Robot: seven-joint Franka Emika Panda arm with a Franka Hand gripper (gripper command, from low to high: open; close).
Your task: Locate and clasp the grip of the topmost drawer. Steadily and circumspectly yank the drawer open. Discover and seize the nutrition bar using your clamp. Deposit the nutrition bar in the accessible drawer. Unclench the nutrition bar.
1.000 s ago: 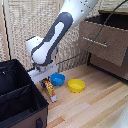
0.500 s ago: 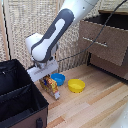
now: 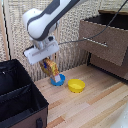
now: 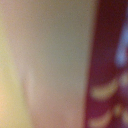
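Note:
In the exterior view the clamp [image 3: 48, 61] hangs below its white wrist plate, shut on the upper end of the nutrition bar [image 3: 50, 69]. The orange-yellow packet is held upright in the air, above and just in front and to the left of the blue bowl [image 3: 58, 80]. The topmost drawer [image 3: 104, 44] stands pulled out at the exterior view's right, its dark inside showing and a thin bar handle [image 3: 95, 41] across its front. The clamp is well to the left of that drawer. The wrist view is a close blur of pale and dark red surfaces [image 4: 110, 65] with yellow marks.
A yellow bowl [image 3: 76, 85] sits on the wooden table beside the blue one. A black open bin [image 3: 20, 100] fills the near left. The lower drawer [image 3: 112, 67] is closed under the open one. A woven screen stands behind.
The clamp has risen with the nutrition bar, lifting it from table height to above the blue bowl. The arm now fills less of the view.

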